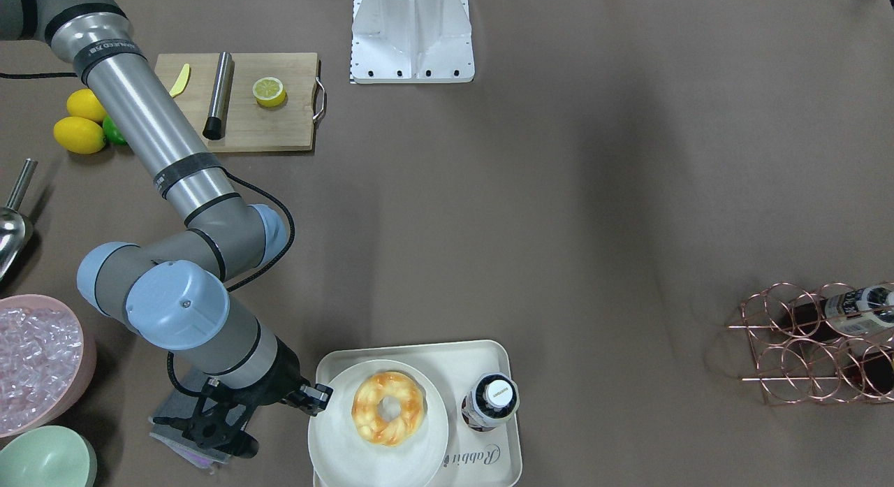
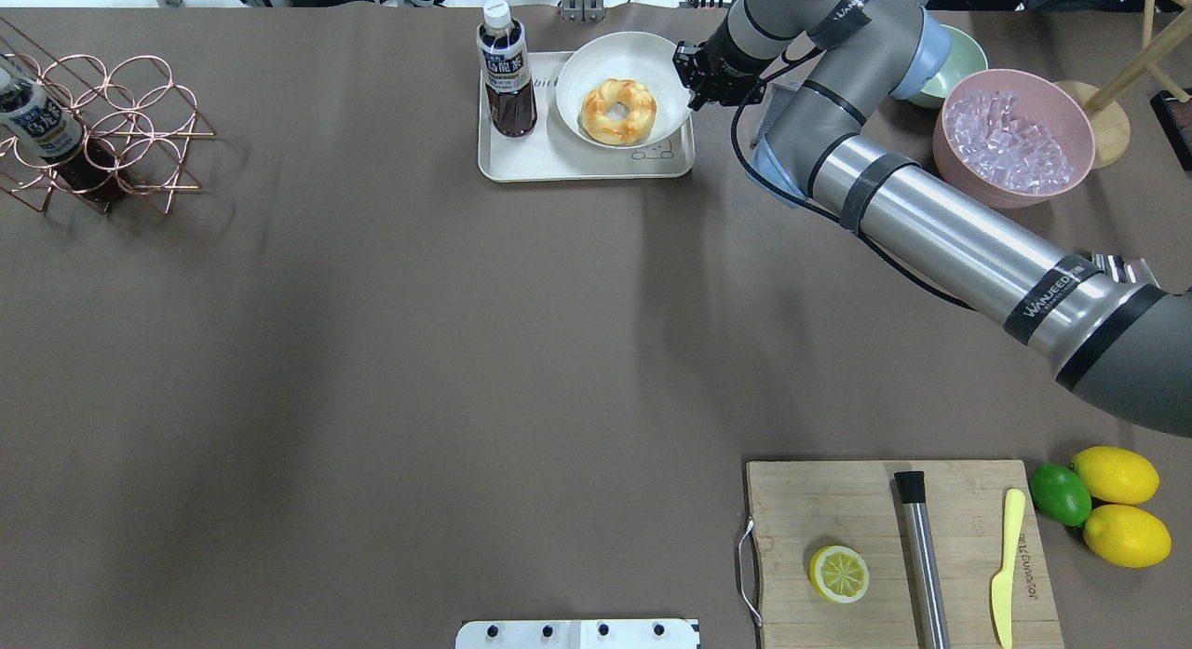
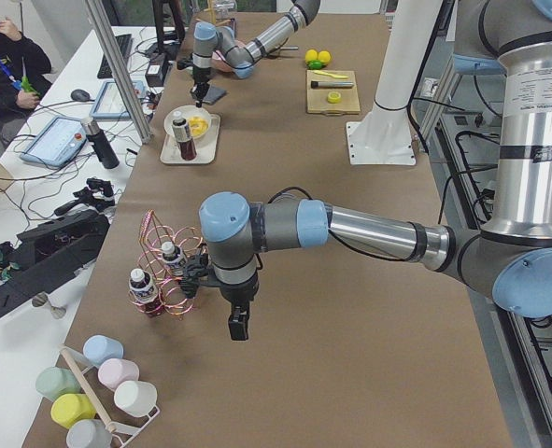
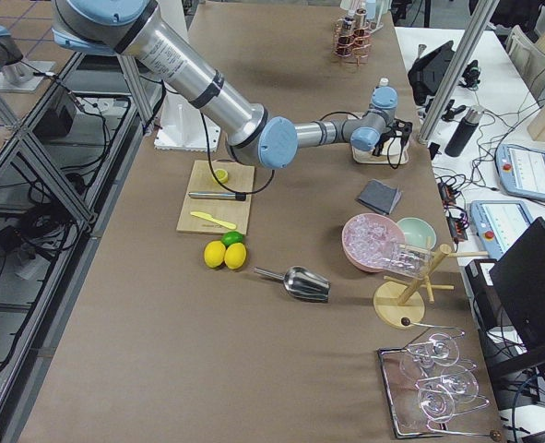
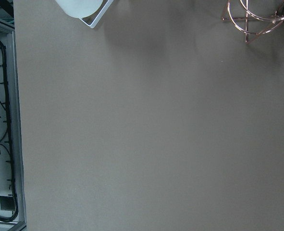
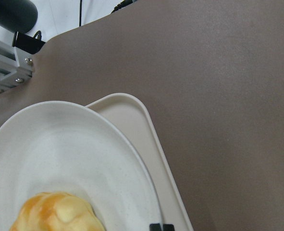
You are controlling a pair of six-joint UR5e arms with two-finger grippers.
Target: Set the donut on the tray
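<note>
The donut [image 1: 388,408], a golden-orange braided ring, lies on a round white plate [image 1: 335,445] that rests on the cream tray [image 1: 482,354] at the table's far edge. It also shows in the overhead view [image 2: 618,111] and the right wrist view [image 6: 55,211]. My right gripper [image 1: 318,397] is at the plate's rim [image 2: 605,58], beside the donut and apart from it. Its fingertips [image 6: 161,227] are pressed together on that rim. My left gripper [image 3: 238,327] hangs above bare table near the copper rack; I cannot tell whether it is open or shut.
A dark drink bottle [image 2: 506,72] stands on the tray beside the plate. A pink bowl of ice [image 2: 1015,137] and a green bowl [image 2: 959,53] sit beyond my right arm. A cutting board [image 2: 894,547] with a halved lemon [image 2: 838,573] is near the robot. The copper rack [image 2: 93,132] is at far left.
</note>
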